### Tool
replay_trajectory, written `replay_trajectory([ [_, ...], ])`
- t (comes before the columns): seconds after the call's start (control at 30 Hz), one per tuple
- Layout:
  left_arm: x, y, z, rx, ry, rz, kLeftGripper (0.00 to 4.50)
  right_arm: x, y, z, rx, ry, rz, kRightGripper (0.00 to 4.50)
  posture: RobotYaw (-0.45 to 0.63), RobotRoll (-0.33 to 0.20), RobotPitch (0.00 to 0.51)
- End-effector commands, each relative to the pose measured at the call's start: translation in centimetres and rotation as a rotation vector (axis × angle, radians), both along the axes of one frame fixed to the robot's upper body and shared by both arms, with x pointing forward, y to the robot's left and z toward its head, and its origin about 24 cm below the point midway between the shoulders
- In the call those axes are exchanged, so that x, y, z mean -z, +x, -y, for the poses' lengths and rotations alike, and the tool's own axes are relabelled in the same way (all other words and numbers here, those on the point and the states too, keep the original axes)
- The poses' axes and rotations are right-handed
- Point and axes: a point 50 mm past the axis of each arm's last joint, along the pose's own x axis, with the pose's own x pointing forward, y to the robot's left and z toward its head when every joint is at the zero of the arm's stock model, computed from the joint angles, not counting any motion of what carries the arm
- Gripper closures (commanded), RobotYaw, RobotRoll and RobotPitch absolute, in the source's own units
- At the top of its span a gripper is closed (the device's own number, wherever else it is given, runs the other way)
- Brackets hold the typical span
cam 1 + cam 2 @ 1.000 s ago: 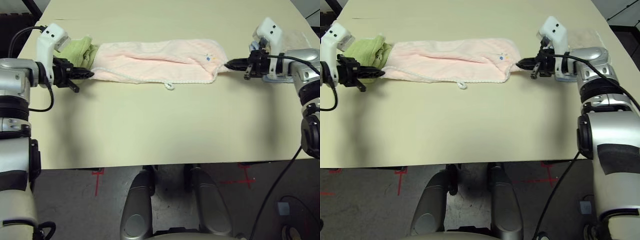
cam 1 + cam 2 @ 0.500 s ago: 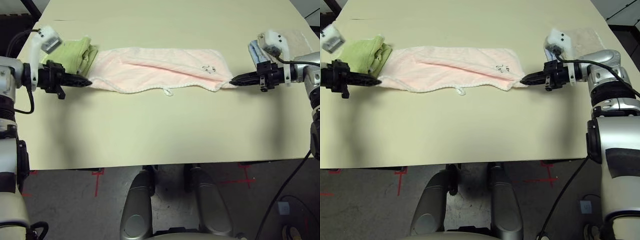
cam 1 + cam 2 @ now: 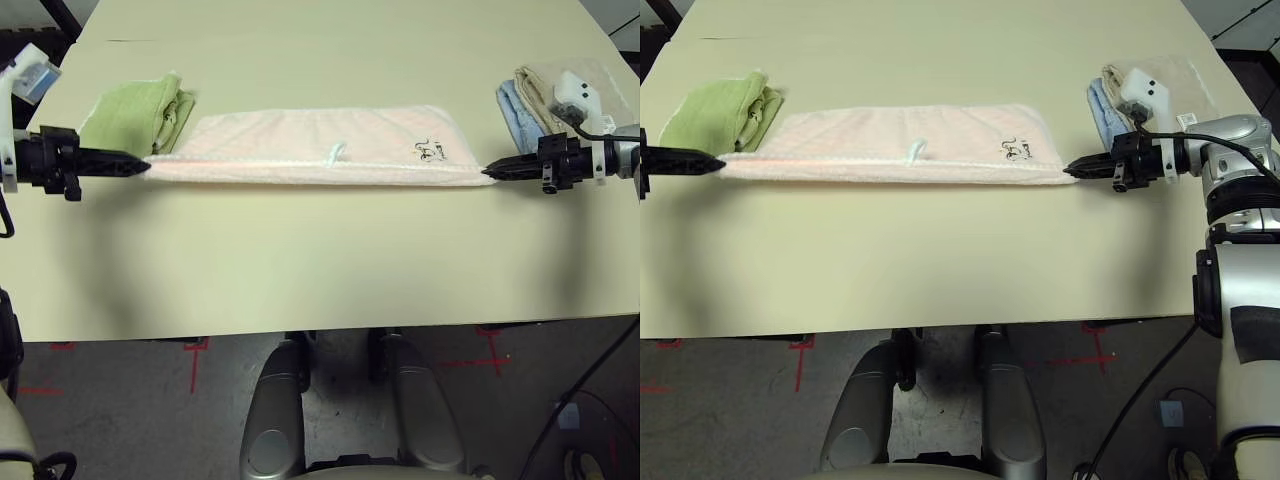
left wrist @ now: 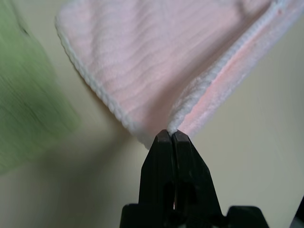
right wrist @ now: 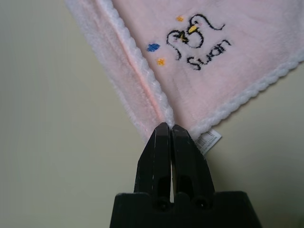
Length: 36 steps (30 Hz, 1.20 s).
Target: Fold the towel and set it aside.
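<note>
Now — pink towel (image 3: 300, 130): on the desk (image 3: 330, 260), between the green towel (image 3: 135, 112) and the folded blue and beige towels (image 3: 545, 95), its near edge pulled straight.
Left tool (image 4: 174, 135): closed on one near corner of the pink towel.
Right tool (image 5: 171, 129): closed on the other near corner, just by the white tag (image 5: 208, 140).
Near edge: half a second ago it sags in a wave; it is now a taut band, the tools farther apart and nearer the robot.
White loop (image 3: 336, 153): it hangs out over the desk then, and lies up over the cloth now.
Printed motif (image 5: 197, 40): face up beside the band.
Meaning for the task: the stretch looks like smoothing before another fold — probably not finished, and setting aside remains.
Risk: too hard a pull may slip a corner.
</note>
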Motion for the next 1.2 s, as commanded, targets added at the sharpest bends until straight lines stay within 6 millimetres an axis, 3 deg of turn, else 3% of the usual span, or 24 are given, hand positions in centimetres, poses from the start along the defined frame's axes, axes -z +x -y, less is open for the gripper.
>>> replay_trajectory([
  [0.03,0.0,-1.3,-0.5,0.000,0.026,-0.037,4.48,0.3,-0.7,1.0,-0.002,-0.011,-0.039,4.50,-0.03,0.000,0.313],
  [0.47,1.2,-3.4,-0.3,0.058,0.017,-0.101,4.48,0.6,-1.6,1.7,0.006,0.020,-0.067,4.50,-0.03,0.000,0.314],
  [0.9,2.1,-2.4,-0.7,0.034,0.069,-0.064,4.48,0.4,-4.7,0.8,-0.058,0.054,-0.285,4.50,-0.05,0.000,0.309],
  [1.2,1.4,-1.8,-0.8,0.036,0.093,-0.042,4.48,-0.1,-4.1,0.6,-0.070,0.041,-0.251,4.50,-0.04,0.000,0.303],
])
